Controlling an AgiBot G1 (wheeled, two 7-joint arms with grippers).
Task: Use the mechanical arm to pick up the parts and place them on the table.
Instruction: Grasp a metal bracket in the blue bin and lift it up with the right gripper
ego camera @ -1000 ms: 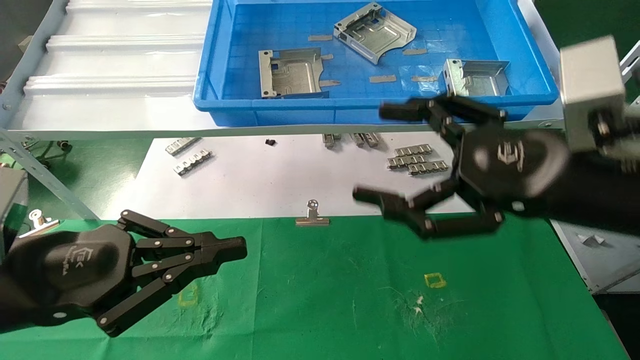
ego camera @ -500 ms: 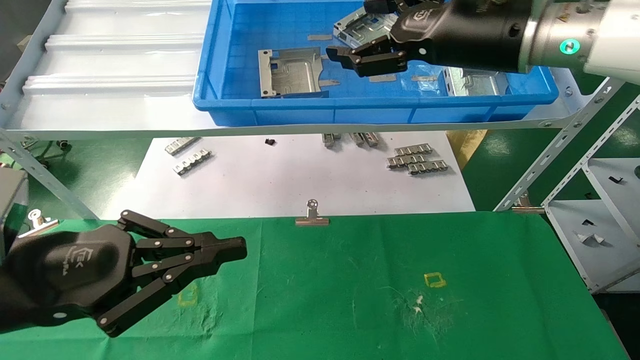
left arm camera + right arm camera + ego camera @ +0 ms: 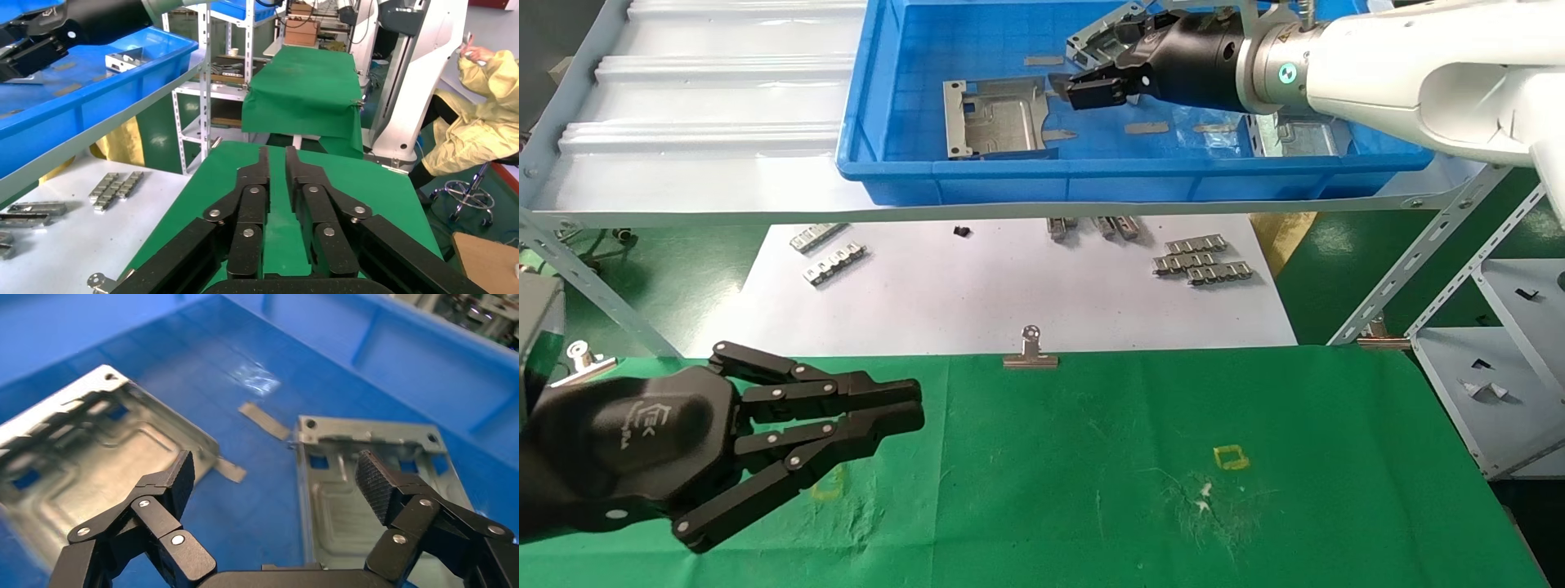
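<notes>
Right gripper (image 3: 1091, 86) covers most of the far bracket (image 3: 1095, 37) beneath it in the head view. The right arm hides part of a third bracket (image 3: 1295, 135) behind it. In the right wrist view, both brackets run past the picture's edges. Left gripper (image 3: 911, 406): its arm is cut off.

- The right tool (image 3: 1091, 77) is stretched far out in front, up high. Its white arm (image 3: 1401, 73) comes in from the right side, with a green light ring on the wrist.
- Its two black fingers (image 3: 171, 484) are spread wide apart, holding nothing.
- The left tool (image 3: 911, 406) stays low, near the robot, pointing to the right.
- Its fingers (image 3: 260, 177) are almost together, with a thin gap between them.
</notes>
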